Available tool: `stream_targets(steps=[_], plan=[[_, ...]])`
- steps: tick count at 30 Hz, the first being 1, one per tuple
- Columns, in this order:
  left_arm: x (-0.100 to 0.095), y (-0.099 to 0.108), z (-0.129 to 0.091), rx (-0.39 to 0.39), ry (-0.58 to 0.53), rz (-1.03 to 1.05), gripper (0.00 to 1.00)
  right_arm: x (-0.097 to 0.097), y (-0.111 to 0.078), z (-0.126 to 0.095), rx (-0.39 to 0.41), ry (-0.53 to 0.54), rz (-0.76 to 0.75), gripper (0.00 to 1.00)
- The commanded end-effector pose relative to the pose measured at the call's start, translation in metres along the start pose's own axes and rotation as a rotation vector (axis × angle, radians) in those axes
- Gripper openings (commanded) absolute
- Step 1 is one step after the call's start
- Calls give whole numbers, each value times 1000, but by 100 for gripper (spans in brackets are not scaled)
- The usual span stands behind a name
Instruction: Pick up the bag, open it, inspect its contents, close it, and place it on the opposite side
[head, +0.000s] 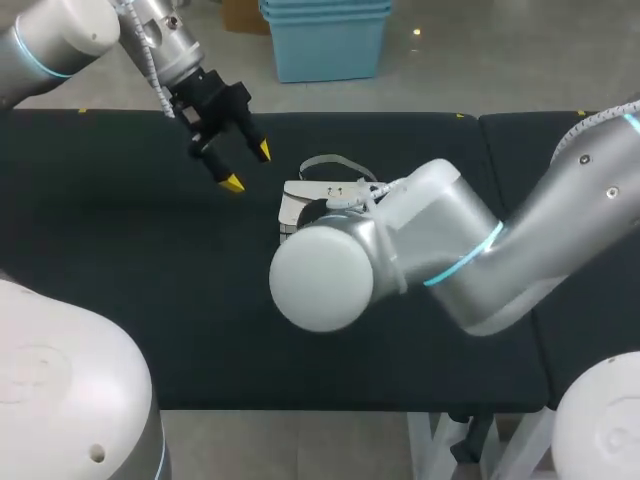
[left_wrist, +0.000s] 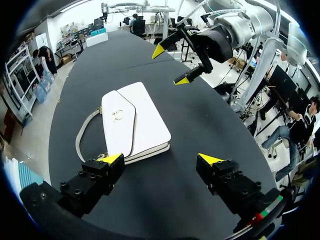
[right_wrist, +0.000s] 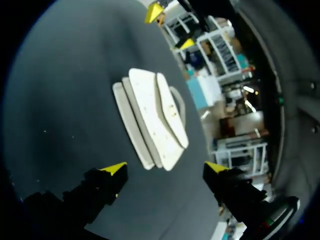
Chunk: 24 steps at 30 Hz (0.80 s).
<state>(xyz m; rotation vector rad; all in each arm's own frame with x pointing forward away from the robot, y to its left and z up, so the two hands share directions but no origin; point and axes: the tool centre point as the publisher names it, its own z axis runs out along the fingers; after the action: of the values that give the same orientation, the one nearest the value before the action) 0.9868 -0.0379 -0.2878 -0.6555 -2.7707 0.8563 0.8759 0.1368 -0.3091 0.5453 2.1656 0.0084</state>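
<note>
The left fingers (left_wrist: 112, 160) are spread wide with nothing between them, the white bag (left_wrist: 137, 122) lying just ahead of them; the right fingers (right_wrist: 116, 170) are likewise spread and empty, facing the bag from its other side. The bag lies flat on the dark bench (head: 120, 280) near its middle, flap down, its pale strap (left_wrist: 80, 135) looped on the bench beside it; in the head view the right arm (head: 450, 250) covers most of the bag.

Overhead rear head view, opposed close wrist views, sharing bag (left_wrist: 135, 122)
</note>
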Motion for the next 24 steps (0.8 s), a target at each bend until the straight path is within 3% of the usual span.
stream_targets(steps=[1, 8, 9, 17, 18, 20, 24], plan=[[-3, -1, 5, -12, 13, 10, 100, 2, -6, 10, -18, -201, -78, 100], [-6, -6, 9, -10, 16, 23, 100, -8, -4, 26, -163, -133, -313, 100], [-7, -6, 10, -11, 18, 24, 100, -9, -4, 30, -132, -144, -316, 100], [-9, -6, 14, -14, 24, 29, 100, -9, -4, 49, -158, -70, -324, 100], [-9, -6, 14, -16, 24, 36, 100, -9, -3, 51, -147, -71, -338, 87], [-9, -6, 14, -18, 24, 45, 100, -10, -2, 53, -151, -64, -327, 88], [-9, -6, 16, -22, 26, 49, 100, -11, 2, 56, -160, -68, -334, 49]])
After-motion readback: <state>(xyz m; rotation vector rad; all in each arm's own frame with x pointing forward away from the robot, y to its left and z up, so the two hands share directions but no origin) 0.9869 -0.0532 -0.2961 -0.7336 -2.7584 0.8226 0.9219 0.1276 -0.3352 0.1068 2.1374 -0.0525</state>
